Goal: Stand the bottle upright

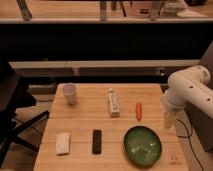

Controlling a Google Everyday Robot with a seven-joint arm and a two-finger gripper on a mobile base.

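Observation:
The bottle [114,102] is slim and cream-white. It lies on its side in the middle of the wooden table [85,120], its narrower cap end pointing to the far edge. My white arm [187,90] reaches in from the right. My gripper [169,120] hangs at the table's right edge, well to the right of the bottle and apart from it, beyond the small orange carrot-like object [138,111].
A white paper cup [69,93] stands at the far left. A black remote [96,141] and a pale folded cloth [63,143] lie near the front. A green bowl [143,145] sits front right. A black chair [12,110] stands to the left of the table.

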